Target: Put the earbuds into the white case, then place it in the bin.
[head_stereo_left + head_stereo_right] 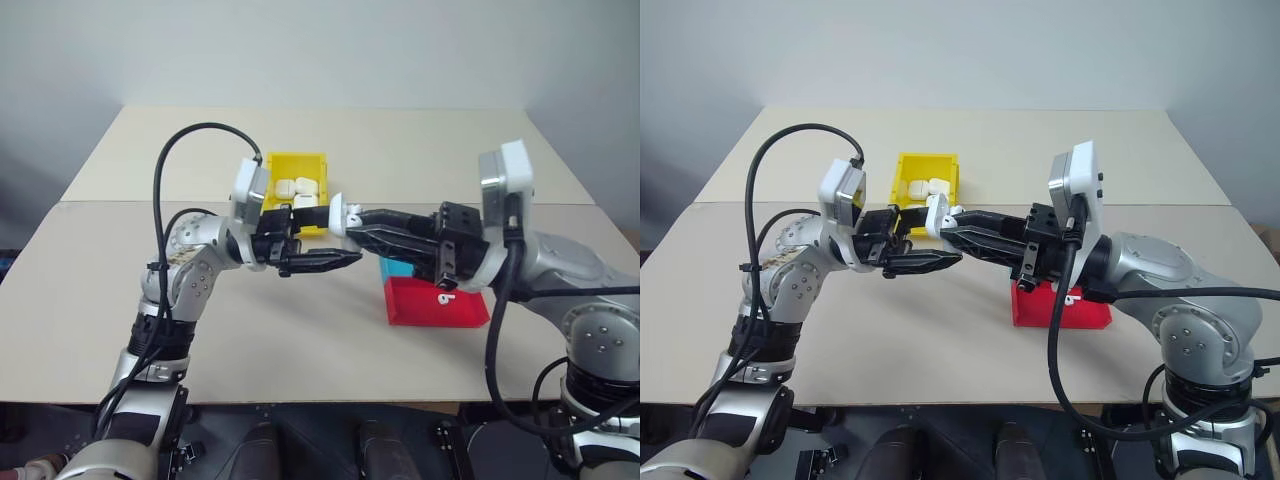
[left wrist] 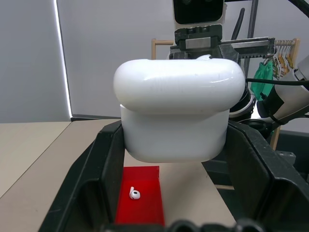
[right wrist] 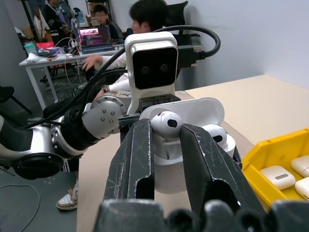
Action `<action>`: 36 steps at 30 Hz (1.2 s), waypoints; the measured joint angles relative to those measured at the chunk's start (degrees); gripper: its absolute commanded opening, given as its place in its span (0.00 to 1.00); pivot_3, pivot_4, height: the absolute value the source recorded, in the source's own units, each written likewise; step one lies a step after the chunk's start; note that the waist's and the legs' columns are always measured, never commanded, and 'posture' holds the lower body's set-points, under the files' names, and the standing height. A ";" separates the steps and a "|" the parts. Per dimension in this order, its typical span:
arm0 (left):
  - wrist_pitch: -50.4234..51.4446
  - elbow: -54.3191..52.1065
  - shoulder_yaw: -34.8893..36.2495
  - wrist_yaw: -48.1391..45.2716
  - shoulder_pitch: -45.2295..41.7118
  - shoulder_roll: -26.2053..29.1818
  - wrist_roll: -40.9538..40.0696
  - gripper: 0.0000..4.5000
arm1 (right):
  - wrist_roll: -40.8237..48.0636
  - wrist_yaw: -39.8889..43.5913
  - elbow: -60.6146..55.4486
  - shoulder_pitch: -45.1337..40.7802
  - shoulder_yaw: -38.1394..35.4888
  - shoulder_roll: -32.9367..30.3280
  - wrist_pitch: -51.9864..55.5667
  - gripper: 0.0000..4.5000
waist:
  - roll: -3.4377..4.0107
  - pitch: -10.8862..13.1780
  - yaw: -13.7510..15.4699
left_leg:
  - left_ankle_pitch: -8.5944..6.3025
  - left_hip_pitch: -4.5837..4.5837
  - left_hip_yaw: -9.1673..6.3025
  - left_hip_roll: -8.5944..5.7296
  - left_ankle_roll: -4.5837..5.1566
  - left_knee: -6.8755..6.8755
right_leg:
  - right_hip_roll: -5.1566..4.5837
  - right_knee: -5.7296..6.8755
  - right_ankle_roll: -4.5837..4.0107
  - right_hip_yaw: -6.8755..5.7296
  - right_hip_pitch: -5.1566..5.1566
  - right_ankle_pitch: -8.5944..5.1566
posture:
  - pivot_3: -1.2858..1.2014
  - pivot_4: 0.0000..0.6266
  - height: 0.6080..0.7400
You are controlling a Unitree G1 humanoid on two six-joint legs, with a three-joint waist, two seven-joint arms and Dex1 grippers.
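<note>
Gripping the open case, the left gripper meets the right gripper, whose fingers pinch an earbud over it.

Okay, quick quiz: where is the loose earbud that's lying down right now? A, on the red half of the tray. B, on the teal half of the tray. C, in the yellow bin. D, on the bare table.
A: the earbud lies on the red half of the tray; the left wrist view shows it there too.
</note>
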 measured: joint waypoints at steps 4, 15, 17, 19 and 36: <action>0.00 0.24 0.12 0.54 0.00 0.06 0.16 0.62 | -0.06 0.59 -0.03 0.13 0.22 -1.63 0.00 0.62 | 0.00 0.00 0.00 | 0.00 0.00 0.00 0.00 0.00 0.00 | 0.00 -0.01 0.00 0.00 0.00 0.00 | 0.52 0.24 1.00; -0.13 0.86 0.73 0.39 -0.82 -0.03 0.01 0.62 | 0.23 5.27 1.68 0.97 -0.47 -7.30 0.02 0.66 | 0.00 0.00 0.03 | 0.00 0.00 0.00 0.00 0.01 0.00 | 0.00 -0.02 0.00 0.00 0.01 0.00 | 0.52 0.24 1.00; -0.14 0.89 0.73 0.38 -0.82 -0.06 0.01 0.62 | 0.20 6.39 1.80 0.97 -1.21 -8.57 0.01 0.59 | -0.01 0.00 0.04 | 0.00 0.00 0.00 0.00 0.01 0.00 | 0.00 -0.02 0.00 0.00 0.01 0.00 | 0.52 0.24 1.00; -0.15 1.15 0.73 0.40 -0.82 -0.13 0.03 0.62 | 0.00 8.26 2.89 0.76 -1.70 -10.97 -0.01 0.44 | -0.01 0.00 0.04 | 0.00 0.00 0.00 0.00 0.01 0.01 | 0.00 -0.02 0.00 0.00 0.02 0.00 | 0.52 0.24 1.00; -2.88 8.57 -4.22 1.56 -3.10 -5.66 7.21 0.62 | -34.45 36.28 29.26 -33.36 22.67 -11.72 -20.97 0.01 | 0.02 0.00 -0.15 | -0.03 -0.03 0.09 0.00 0.05 -0.02 | 0.02 -0.02 0.00 0.05 -0.13 -0.01 | 0.52 0.24 1.00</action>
